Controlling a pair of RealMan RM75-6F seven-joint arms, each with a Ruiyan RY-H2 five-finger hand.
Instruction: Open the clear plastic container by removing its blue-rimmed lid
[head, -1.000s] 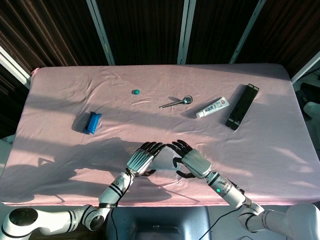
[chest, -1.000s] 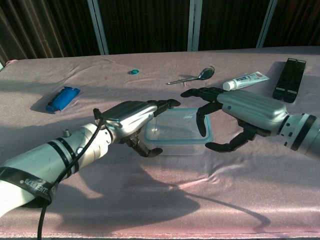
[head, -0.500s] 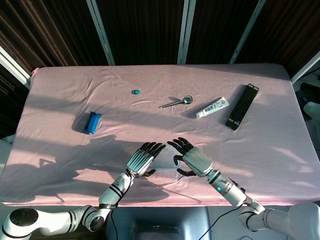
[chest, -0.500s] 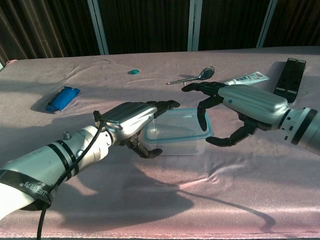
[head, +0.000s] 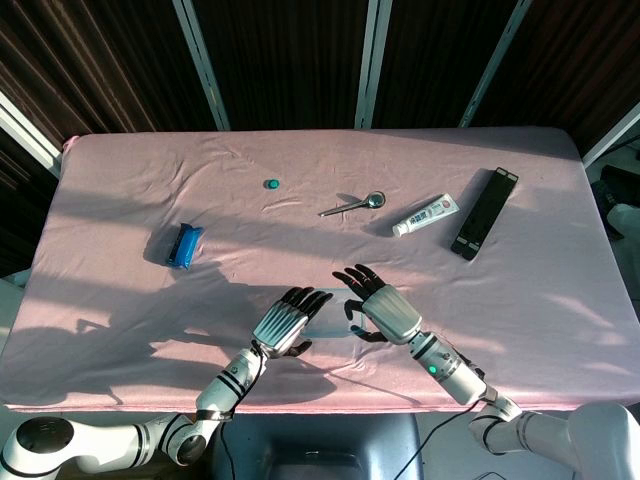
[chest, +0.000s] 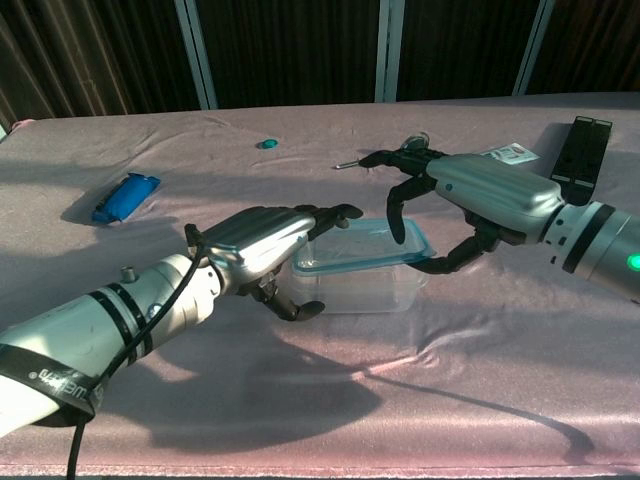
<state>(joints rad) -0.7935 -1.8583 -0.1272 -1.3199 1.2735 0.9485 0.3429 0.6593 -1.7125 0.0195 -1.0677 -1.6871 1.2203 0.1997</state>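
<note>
Left hand (chest: 262, 243) grips the left end of the clear plastic container (chest: 362, 285); right hand (chest: 470, 198) holds the right edge of its blue-rimmed lid (chest: 372, 247), tilted up on that side. Beyond the container on the pink tablecloth (head: 150, 180) lie a metal spoon (head: 352, 206), a white toothpaste tube (head: 425, 215), a black flat bar (head: 485, 213), a small teal cap (head: 271, 184) and a blue packet (head: 184, 245). Head view shows most of the container between both hands; chest view shows the raised lid.
</note>
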